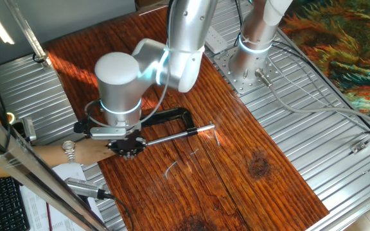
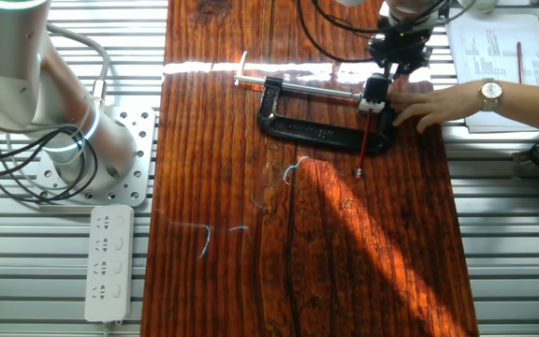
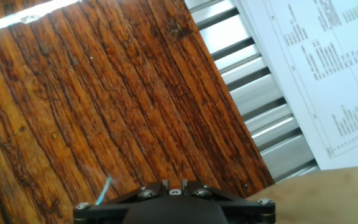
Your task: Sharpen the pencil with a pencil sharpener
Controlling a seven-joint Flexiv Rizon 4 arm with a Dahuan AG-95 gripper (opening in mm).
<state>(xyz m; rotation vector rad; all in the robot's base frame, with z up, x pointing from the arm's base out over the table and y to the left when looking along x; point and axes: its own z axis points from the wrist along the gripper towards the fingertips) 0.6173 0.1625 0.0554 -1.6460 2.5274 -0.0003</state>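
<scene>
My end effector (image 2: 379,96) is hanging low over the far edge of the table (image 2: 251,262), right at the end of the big black C-clamp (image 2: 316,117) opposite its handle. In the other fixed view a black-and-white block held in the clamp looks like it's sitting around the top of the pencil (image 2: 367,145), but honestly I can't tell for sure whether I'm actually gripping it or how far apart the fingers are. The hand view is no help, it's only showing my black mount (image 3: 173,205) at the bottom of the picture, wood grain, and a printed sheet of paper (image 3: 328,74) off to the side.

The pencil is running as a thin red line from the block in the clamp, down across the clamp's lower bar, with its free end resting on the wood just past the clamp. I can't make out the pencil sharpener separately; it's too small or it's hidden under my fingers.

A person's hand (image 2: 429,105) wearing a wristwatch (image 2: 490,93) is reaching in from the table's edge and lying right beside the clamp, touching or nearly touching it. The clamp's silver screw rod (image 1: 178,135) is lying flat, sticking out toward the middle of the table. A white power strip (image 2: 108,262) is sitting on the metal surface beside the table.
</scene>
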